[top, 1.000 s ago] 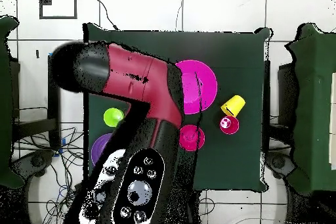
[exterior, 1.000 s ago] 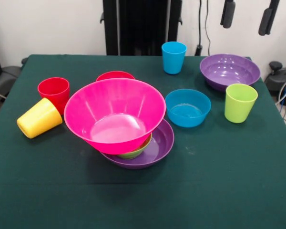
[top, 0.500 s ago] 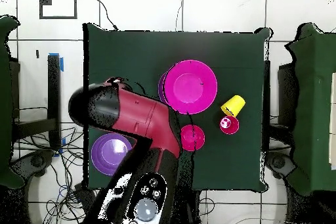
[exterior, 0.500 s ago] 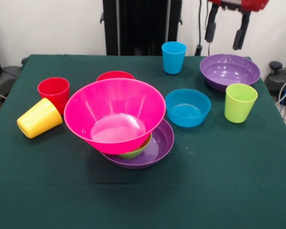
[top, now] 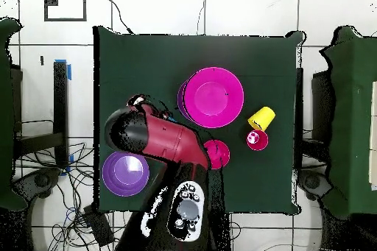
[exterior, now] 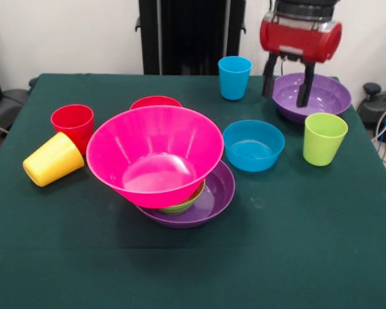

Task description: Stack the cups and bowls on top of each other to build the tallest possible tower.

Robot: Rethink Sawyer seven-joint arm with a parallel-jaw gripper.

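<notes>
the gripper (exterior: pixel 285 87) is hanging with its two dark fingers spread apart and nothing between them, well above the table and nearer the camera than the far purple bowl (exterior: pixel 318 94) at the back right of the table (exterior: pixel 296 257) in the front view. one finger is showing in front of that bowl's left rim and the other over its inside; neither is touching the bowl. the red wrist housing (exterior: pixel 300 37) is sitting just above the fingers.

the tower is standing in the middle of the table: the large pink bowl (exterior: pixel 156 154) is resting tilted on the small green bowl (exterior: pixel 183 205), which is lying inside the second purple bowl (exterior: pixel 215 196). the small red bowl (exterior: pixel 155 102) is peeking out behind the pink bowl's far rim.

to the left in the front view, the red cup (exterior: pixel 73 125) is standing upright, and the yellow cup (exterior: pixel 53 159) is lying on its side, touching or just beside it. the blue bowl (exterior: pixel 253 145) is sitting right of the pink bowl, just beside it. the lime green cup (exterior: pixel 324 138) is standing upright right of the blue bowl, near the far purple bowl. the blue cup (exterior: pixel 234 77) is standing upright near the table's far edge.

in the overhead view the red and black arm (top: pixel 162 141) is covering the blue bowl and both cups on that side, while the far purple bowl (top: pixel 125 173), the pink bowl (top: pixel 213 97), the yellow cup (top: pixel 261 118) and the red cup (top: pixel 257 140) are showing.
</notes>
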